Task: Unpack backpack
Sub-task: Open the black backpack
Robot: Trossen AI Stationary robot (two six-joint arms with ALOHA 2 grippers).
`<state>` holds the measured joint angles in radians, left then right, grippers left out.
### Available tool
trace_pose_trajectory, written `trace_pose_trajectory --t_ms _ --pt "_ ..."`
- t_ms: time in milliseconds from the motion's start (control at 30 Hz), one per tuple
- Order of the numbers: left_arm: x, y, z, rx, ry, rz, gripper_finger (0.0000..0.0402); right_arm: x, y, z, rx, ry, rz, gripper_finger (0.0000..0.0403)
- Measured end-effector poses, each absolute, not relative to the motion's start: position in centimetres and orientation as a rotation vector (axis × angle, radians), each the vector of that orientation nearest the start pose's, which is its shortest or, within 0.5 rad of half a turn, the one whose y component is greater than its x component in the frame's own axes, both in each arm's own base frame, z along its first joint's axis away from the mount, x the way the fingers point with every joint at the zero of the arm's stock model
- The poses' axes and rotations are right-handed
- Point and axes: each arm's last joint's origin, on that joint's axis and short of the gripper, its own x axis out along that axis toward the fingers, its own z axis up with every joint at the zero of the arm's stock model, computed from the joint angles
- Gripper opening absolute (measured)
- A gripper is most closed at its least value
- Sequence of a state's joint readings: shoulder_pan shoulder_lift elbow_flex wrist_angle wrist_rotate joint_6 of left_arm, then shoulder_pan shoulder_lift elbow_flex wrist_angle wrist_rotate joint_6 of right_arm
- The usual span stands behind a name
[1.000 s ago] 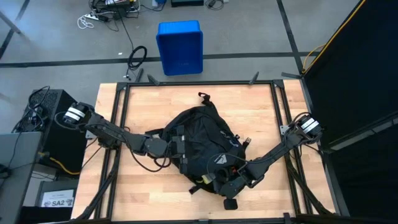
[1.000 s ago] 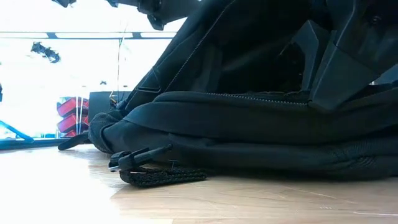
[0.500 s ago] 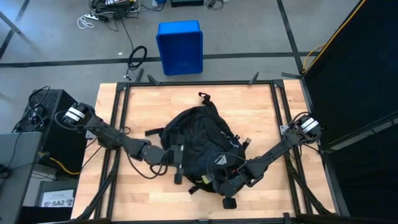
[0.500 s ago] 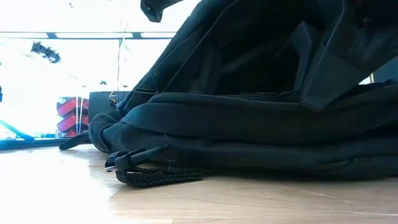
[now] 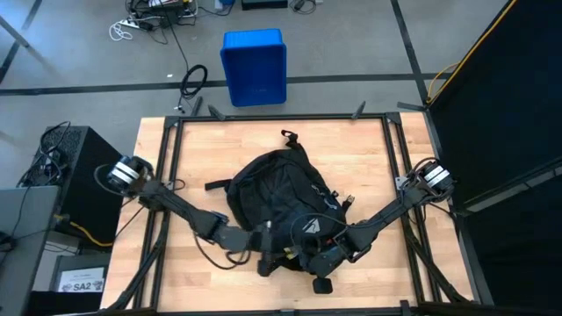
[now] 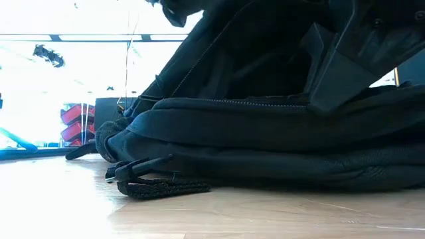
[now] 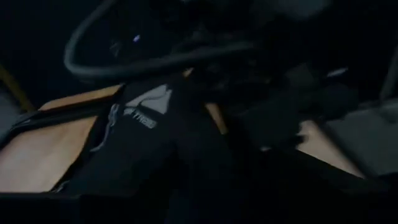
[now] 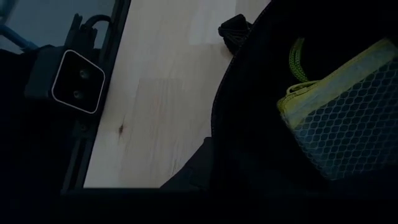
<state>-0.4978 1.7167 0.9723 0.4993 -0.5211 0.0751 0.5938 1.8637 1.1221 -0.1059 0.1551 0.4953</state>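
The black backpack (image 5: pixel 277 195) lies flat on its broad side in the middle of the wooden table, its pale triangular logo (image 5: pixel 312 224) facing up. My left gripper (image 5: pixel 265 250) is open at its near-left corner, pointing along the near edge; whether it touches the fabric I cannot tell. My right gripper (image 5: pixel 318 256) is shut at the backpack's near edge, below the logo. The right wrist view looks into the dark backpack (image 8: pixel 249 124), where a yellow-green mesh piece (image 8: pixel 348 118) shows. A strap with a buckle (image 6: pixel 143 169) trails onto the table. My right gripper is shut on the backpack at its near edge (image 5: pixel 314 246), coming in slanting down from the table's right side. Dark fabric and the gripper itself hide the place of contact, so the part and the kind of hold do not show. The backpack's bulk rests on the table.
A blue plastic bin (image 5: pixel 254 66) stands on the floor beyond the table's far edge. The small black piece (image 5: pixel 323 286) near the table's front edge is part of my right gripper. A camera block (image 8: pixel 74 81) sits at the table's rim. Bare wood (image 5: pixel 193 149) lies left of and beyond the backpack.
My left gripper has swept from the backpack's left side toward the table's near edge and right, sinking a little, and now stands at the near-left corner. Its fingers have kept their gap. The buckle strap has slid slightly along the table.
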Motion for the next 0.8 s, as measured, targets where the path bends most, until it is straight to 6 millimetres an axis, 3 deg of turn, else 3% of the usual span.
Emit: trace_pose_trajectory --t_ms 233,333,467,633,800 --pt "37.0 -14.3 20.5 0.313 0.444 0.176 0.0213 31.8 20.9 16.3 0.147 0.867 0.198 0.0007" --pt "37.6 -13.1 20.5 0.324 0.483 0.205 0.0151 31.9 20.9 16.3 0.146 0.864 0.192 0.0008" --pt "38.0 -11.7 20.9 0.305 0.489 0.202 0.0027 31.9 20.9 16.3 0.146 0.864 0.192 0.0004" --pt "37.7 -10.1 22.8 0.293 0.465 0.225 0.0018 31.8 21.0 16.3 0.156 0.868 0.196 0.0004" --pt "36.3 -7.3 26.5 0.314 0.433 0.302 0.0017 31.5 21.4 16.2 0.166 0.877 0.198 0.0003"
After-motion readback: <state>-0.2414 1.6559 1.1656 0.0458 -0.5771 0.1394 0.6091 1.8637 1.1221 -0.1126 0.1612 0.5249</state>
